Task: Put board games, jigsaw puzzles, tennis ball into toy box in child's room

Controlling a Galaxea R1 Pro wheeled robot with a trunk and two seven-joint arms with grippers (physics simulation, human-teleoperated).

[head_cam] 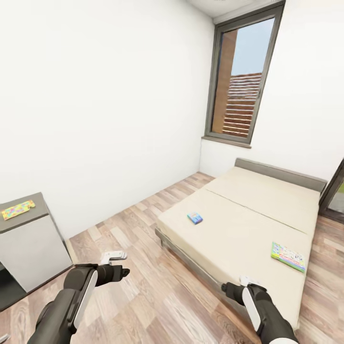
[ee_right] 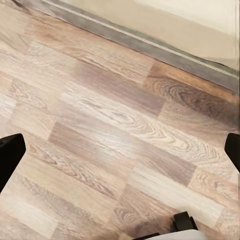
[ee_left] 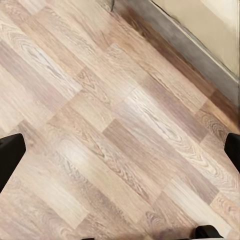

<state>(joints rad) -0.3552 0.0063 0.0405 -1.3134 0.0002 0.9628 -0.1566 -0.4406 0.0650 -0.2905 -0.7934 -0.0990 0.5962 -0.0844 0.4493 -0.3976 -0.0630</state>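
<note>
Left tool (head_cam: 125, 272) and right tool (head_cam: 224, 288) both stood apart, empty. I judged it best to drive closer before reaching the blue board game (head_cam: 195, 218) on the bed (head_cam: 248, 224).

walls (head_cam: 95, 95): plain white | floor (head_cam: 157, 296): wood planks | window (head_cam: 243, 76): tall, dark-framed, daylight outside

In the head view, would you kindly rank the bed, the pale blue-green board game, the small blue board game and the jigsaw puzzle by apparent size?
1. The bed, by far.
2. The pale blue-green board game.
3. The jigsaw puzzle, somewhat smaller, though its nearness and slant make this unsure.
4. The small blue board game.
</note>
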